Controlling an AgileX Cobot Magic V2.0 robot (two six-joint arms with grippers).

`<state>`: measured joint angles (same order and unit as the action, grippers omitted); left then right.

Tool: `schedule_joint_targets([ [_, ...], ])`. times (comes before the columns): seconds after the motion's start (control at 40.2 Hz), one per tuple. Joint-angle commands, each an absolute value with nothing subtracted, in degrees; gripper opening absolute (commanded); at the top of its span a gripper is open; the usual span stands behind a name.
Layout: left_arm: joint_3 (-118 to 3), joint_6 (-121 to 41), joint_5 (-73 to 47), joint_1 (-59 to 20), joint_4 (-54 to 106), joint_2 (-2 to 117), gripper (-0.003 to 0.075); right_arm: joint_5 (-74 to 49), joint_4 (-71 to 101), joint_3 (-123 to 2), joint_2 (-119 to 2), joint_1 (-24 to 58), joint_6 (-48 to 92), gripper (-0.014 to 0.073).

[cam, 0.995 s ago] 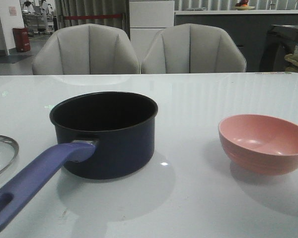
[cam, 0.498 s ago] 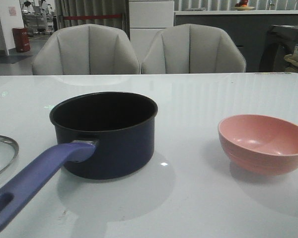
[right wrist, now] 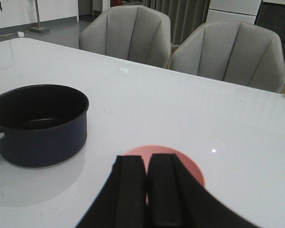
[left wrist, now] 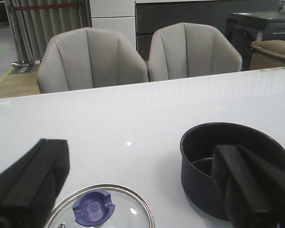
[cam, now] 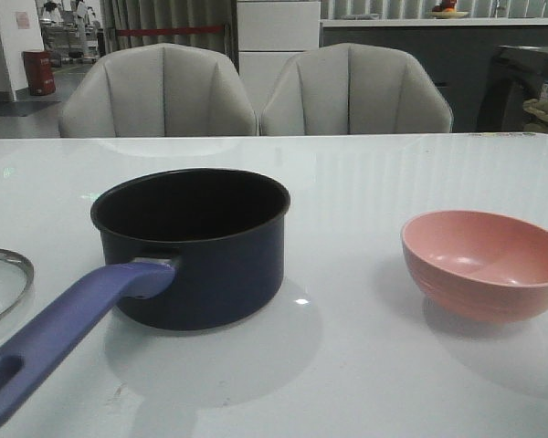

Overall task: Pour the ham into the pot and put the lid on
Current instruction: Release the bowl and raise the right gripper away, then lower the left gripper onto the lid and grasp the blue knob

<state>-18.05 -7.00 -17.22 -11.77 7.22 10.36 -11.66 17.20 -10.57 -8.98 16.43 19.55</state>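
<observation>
Front view: the dark navy saucepan (cam: pixel 194 246) stands open between the round glass lid (cam: pixel 0 283) and the pink bowl (cam: pixel 486 263); ham unseen, presumably inside. Left wrist: left gripper (left wrist: pixel 147 190) spread wide above the lid, likely readied for its knob. Right wrist: right gripper (right wrist: pixel 147 190) pinched together, empty, over the bowl.

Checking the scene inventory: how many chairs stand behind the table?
2: the left chair stands behind the pot, and the right chair is beside it, nearer the pink bowl. Others may lie out of frame.

Bright, even light; glossy glare spots
</observation>
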Motion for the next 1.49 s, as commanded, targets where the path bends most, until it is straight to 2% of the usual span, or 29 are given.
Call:
schedule_joint_targets([
  [0.0, -22.1, -6.6, -15.2, -12.1, 7.6, 14.4, 0.0648, -7.6, 17.7, -12.0, -9.6, 16.5, 20.1, 0.0155],
  [0.348, -36.7, -3.1, -24.3, -11.9, 7.3, 35.5, 0.0651, -7.6, 17.7, -12.0, -9.6, 16.5, 20.1, 0.0155],
  [0.697, -54.3, -1.6, -45.1, -2.9, 7.3, 57.3, 0.0651, -7.6, 17.7, -12.0, -9.6, 16.5, 20.1, 0.0155],
  [1.095, -60.2, -1.7, -48.8, -1.7, 8.8, 75.8, 0.0651, -7.6, 17.7, -12.0, -9.6, 16.5, 20.1, 0.0155],
  [1.468, -71.3, -2.3, -56.7, -1.5, 6.4, 89.9, 0.0651, -7.6, 17.7, -12.0, -9.6, 16.5, 20.1, 0.0155],
])
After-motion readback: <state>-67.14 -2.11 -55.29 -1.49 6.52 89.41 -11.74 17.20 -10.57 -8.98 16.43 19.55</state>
